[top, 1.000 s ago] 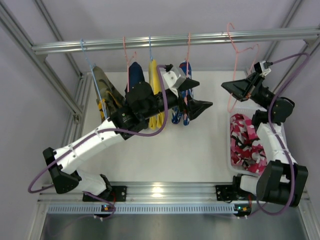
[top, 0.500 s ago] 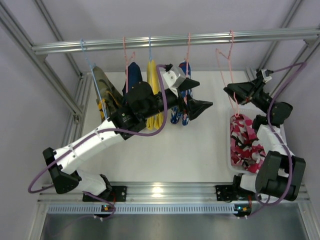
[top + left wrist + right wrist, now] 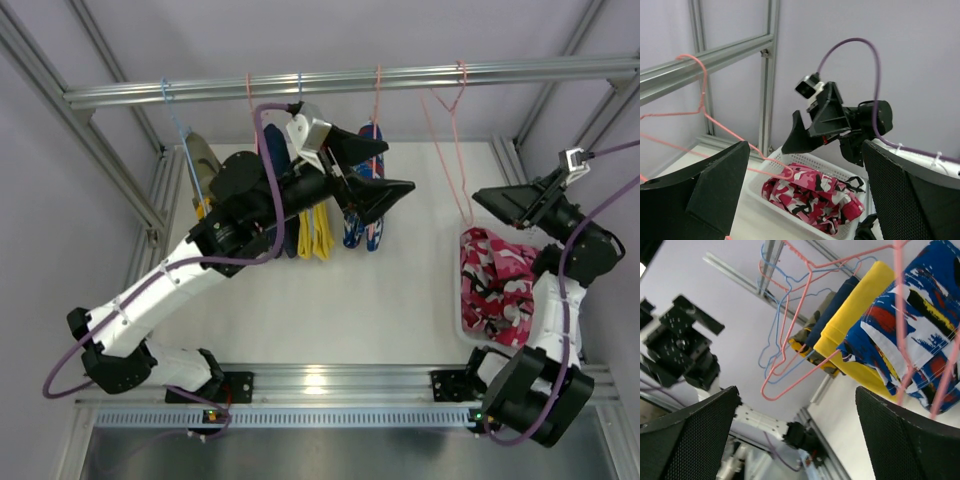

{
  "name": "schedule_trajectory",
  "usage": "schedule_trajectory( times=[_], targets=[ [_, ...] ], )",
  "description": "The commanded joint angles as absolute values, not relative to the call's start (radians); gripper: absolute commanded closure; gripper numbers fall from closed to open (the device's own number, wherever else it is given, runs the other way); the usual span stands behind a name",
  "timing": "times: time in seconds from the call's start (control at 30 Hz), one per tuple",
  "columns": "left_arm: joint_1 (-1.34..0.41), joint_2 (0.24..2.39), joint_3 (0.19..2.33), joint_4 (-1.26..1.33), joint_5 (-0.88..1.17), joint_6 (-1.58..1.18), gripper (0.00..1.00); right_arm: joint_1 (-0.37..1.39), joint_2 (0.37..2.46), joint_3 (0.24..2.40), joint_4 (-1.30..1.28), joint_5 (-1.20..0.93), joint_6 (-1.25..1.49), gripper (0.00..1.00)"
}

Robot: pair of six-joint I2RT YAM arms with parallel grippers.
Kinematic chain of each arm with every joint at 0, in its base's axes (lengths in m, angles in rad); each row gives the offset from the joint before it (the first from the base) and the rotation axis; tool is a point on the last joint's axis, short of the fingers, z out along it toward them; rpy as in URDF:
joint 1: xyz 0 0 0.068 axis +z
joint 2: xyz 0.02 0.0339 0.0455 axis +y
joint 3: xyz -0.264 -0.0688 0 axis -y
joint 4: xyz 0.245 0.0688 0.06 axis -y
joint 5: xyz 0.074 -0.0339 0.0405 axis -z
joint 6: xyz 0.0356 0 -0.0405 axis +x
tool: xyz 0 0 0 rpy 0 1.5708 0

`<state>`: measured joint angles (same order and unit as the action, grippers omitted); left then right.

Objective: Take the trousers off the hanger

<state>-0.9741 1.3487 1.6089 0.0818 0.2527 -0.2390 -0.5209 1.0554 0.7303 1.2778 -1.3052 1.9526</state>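
1. The red-pink trousers (image 3: 492,285), the pair with white and dark print, are on no hanger. They're lying crumpled in the white basket (image 3: 812,161) at the right side of the overhead view.
2. The blue trousers (image 3: 355,228) with red and white print hang folded over a pink hanger (image 3: 377,95) on the metal rail (image 3: 520,70), upper middle of the frame.
3. The left gripper (image 3: 398,167) is up in the air in front of the blue pair. Its jaws are spread wide with nothing between them. It's well clear of the cloth.
4. The right gripper (image 3: 483,200) hovers over the basket at the right edge. Its jaws are released too, wide apart and grasping nothing.
5. An empty pink hanger (image 3: 447,150) dangles from the rail between the two grippers, just bare wire, hanging tilted.
6. Further left on the same rail are a yellow garment (image 3: 318,238), a navy one (image 3: 842,302), and an olive one (image 3: 200,150) at the far left.
7. A white counter (image 3: 400,300) sits under all of it.
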Motion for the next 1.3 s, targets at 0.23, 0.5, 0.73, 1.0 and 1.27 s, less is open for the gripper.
schedule_trajectory(
  times=[0.23, 0.5, 0.73, 1.0, 1.27],
  targets=[
    [-0.733, 1.341, 1.712, -0.218, 0.296, -0.411, 0.02, -0.53, 0.847, 1.388, -0.696, -1.181, 0.02, 0.01],
    [-0.727, 1.45, 1.736, -0.256, 0.411, -0.417, 0.02, -0.529, 0.801, 1.329, -0.632, -1.106, 0.07, 0.0],
    [-0.727, 1.505, 1.732, -0.219, 0.338, -0.46, 0.02, -0.531, 0.81, 1.292, -0.597, -1.141, 0.12, 0.01],
    [-0.709, 1.581, 1.677, -0.009, 0.399, -0.656, 0.04, -0.531, 0.805, 1.27, -0.568, -1.16, 0.152, 0.01],
    [-0.687, 1.664, 1.643, 0.17, 0.451, -0.831, 0.16, -0.529, 0.804, 1.279, -0.572, -1.166, 0.134, 0.01]
  ],
)
